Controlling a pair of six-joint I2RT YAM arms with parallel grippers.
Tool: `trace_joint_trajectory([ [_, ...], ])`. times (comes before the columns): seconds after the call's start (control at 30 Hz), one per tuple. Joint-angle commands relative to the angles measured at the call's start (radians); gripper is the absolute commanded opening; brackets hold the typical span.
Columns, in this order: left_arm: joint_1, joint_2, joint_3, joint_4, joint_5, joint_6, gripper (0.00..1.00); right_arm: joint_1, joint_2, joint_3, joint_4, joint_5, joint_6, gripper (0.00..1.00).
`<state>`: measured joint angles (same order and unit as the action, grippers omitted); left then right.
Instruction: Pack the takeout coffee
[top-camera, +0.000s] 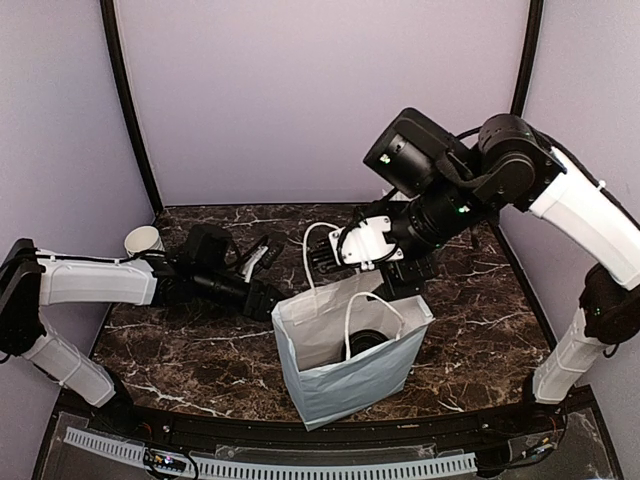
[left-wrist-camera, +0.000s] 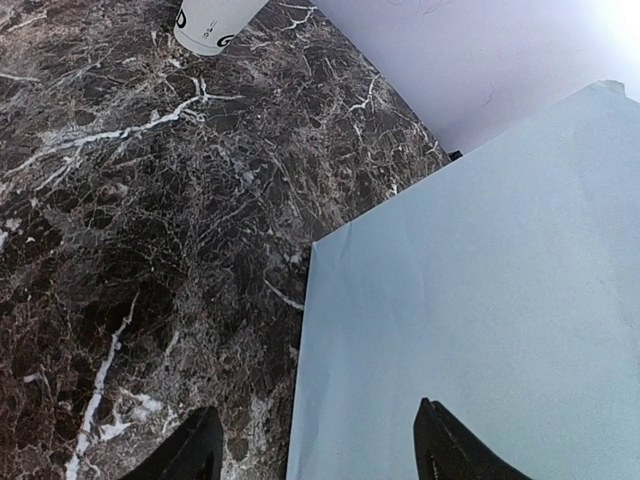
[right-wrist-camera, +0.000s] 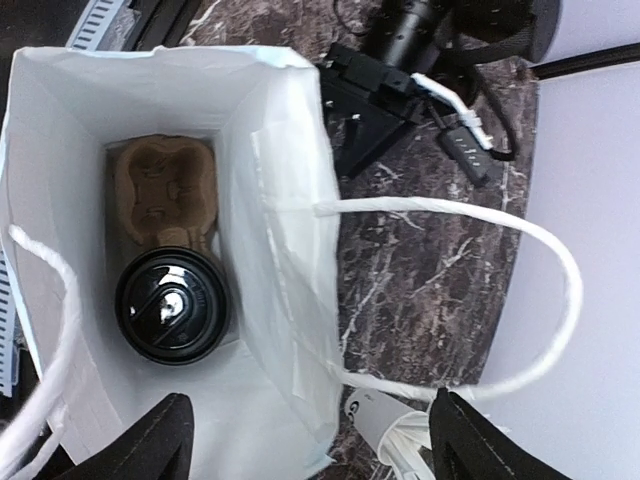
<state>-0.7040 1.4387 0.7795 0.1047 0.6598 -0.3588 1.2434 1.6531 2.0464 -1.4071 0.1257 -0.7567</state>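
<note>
Down inside the white paper bag (right-wrist-camera: 290, 200), the takeout coffee (right-wrist-camera: 172, 304) sits in a brown cup carrier (right-wrist-camera: 160, 188). Right gripper (right-wrist-camera: 310, 450) hangs over the bag's mouth, fingers spread wide, empty. Left gripper (left-wrist-camera: 315, 455) is just beside the bag's outer wall, also spread wide.

From up top I get soft, even light. The dark desk (top-camera: 180, 350) shows no hard glare, and I can hardly pick out shadows on it. The inside of the paper bag (top-camera: 340, 390) is dim from there. The black pole (top-camera: 128, 105) by the desk's far left corner looks bent by the lens.

In the left wrist view the top right corner is burnt out white. The desk stone is sharp, and the left tool (left-wrist-camera: 310, 450) has dark, fuzzy tips.

In the right wrist view the bag is very bright inside. Small shiny spots sit on the lid of the takeout coffee (right-wrist-camera: 172, 305), and the right tool (right-wrist-camera: 320, 445) has blurred tips.
</note>
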Motion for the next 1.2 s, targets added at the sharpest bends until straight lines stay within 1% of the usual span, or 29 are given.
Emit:
trace_joint_trajectory([
  [0.0, 0.003, -0.001, 0.052, -0.055, -0.019, 0.047, 0.67, -0.038, -0.08, 0.034, 0.119, 0.12, 0.002, 0.78],
  [0.03, 0.003, -0.003, 0.057, -0.061, -0.024, 0.052, 0.68, -0.07, -0.095, 0.032, 0.143, 0.118, 0.001, 0.75],
  [0.1, 0.005, -0.007, 0.064, -0.075, -0.038, 0.053, 0.67, -0.192, -0.122, 0.024, 0.203, 0.067, 0.011, 0.64],
  [0.17, 0.006, -0.011, 0.069, -0.083, -0.043, 0.056, 0.67, -0.35, -0.154, -0.024, 0.268, -0.022, 0.025, 0.54],
  [0.23, 0.007, -0.014, 0.072, -0.09, -0.047, 0.059, 0.68, -0.5, -0.164, -0.098, 0.31, -0.107, 0.051, 0.48],
  [0.33, 0.009, -0.021, 0.073, -0.096, -0.056, 0.058, 0.68, -0.703, -0.119, -0.167, 0.285, -0.284, 0.113, 0.44],
  [0.43, 0.009, -0.035, 0.067, -0.096, -0.063, 0.051, 0.68, -0.815, -0.058, -0.234, 0.254, -0.452, 0.156, 0.44],
  [0.53, 0.009, -0.047, 0.058, -0.098, -0.067, 0.046, 0.67, -0.861, -0.013, -0.289, 0.277, -0.504, 0.161, 0.45],
  [0.7, 0.009, -0.068, 0.047, -0.099, -0.079, 0.046, 0.68, -0.865, 0.033, -0.365, 0.372, -0.469, 0.181, 0.47],
  [1.0, 0.01, -0.084, 0.026, -0.12, -0.092, 0.046, 0.67, -0.864, 0.061, -0.423, 0.486, -0.472, 0.207, 0.48],
  [1.07, 0.011, -0.078, 0.027, -0.116, -0.09, 0.045, 0.68, -0.862, 0.061, -0.442, 0.522, -0.475, 0.219, 0.45],
  [1.13, 0.011, -0.073, 0.029, -0.113, -0.086, 0.043, 0.68, -0.858, 0.065, -0.453, 0.545, -0.476, 0.227, 0.37],
  [1.17, 0.011, -0.072, 0.031, -0.114, -0.084, 0.042, 0.68, -0.858, 0.067, -0.455, 0.55, -0.486, 0.229, 0.31],
])
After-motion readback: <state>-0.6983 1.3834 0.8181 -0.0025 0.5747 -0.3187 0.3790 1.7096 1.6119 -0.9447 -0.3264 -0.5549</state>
